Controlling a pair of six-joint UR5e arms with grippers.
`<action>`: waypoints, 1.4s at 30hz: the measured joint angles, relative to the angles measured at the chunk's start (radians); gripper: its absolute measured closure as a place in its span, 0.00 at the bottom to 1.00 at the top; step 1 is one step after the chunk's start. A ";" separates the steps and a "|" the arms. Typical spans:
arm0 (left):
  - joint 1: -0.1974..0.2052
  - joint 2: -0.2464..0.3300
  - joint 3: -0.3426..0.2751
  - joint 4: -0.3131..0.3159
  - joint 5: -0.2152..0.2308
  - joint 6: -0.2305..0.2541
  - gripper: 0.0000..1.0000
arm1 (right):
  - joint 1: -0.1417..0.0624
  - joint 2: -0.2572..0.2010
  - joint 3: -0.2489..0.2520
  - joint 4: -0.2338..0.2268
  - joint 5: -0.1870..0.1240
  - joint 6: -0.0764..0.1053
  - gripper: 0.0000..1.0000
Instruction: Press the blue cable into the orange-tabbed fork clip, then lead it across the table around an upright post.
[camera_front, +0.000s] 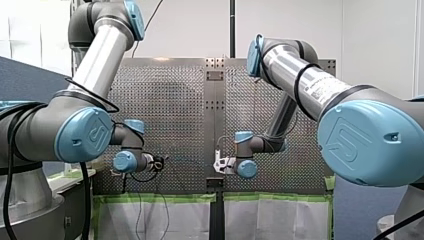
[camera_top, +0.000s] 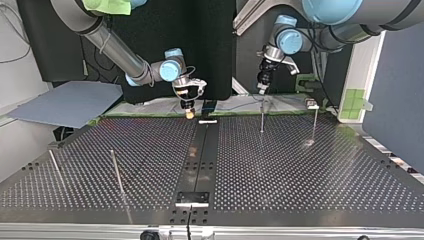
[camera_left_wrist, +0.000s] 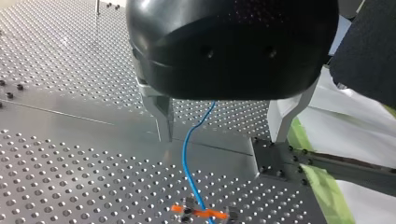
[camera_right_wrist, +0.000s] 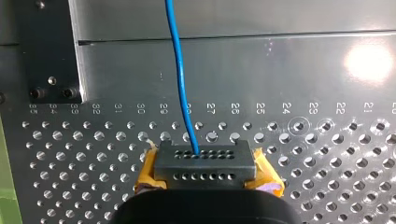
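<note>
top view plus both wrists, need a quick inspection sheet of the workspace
surface: perforated table, plain strip down its middle
job's things: blue cable reaches the orange-tabbed clip, seating unclear; four upright posts
clutter: small white piece near the right pincer
grippers: left pincer open, astride the cable; right pincer shut on the dark block at the cable's end, yellow pads
cables: black lead along my left arm
surroundings: green tape, grey board beside the table

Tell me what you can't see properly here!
Left wrist view: the upper end of the blue cable hides behind the black body of my left gripper; the orange-tabbed clip is cut by the picture's edge.
Right wrist view: the cable's near end vanishes into the dark block held in my right gripper.
Front view: cable too thin to find.
</note>
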 joint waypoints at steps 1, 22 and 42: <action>-0.003 0.000 0.003 0.001 -0.005 0.000 0.00 | 0.000 0.000 0.000 0.000 0.000 0.000 1.00; -0.045 0.000 0.018 -0.005 -0.144 0.007 0.00 | 0.000 0.001 0.000 -0.003 0.003 0.000 1.00; -0.055 0.000 0.018 -0.044 -0.263 0.051 0.00 | 0.000 0.003 0.000 -0.001 0.002 0.000 1.00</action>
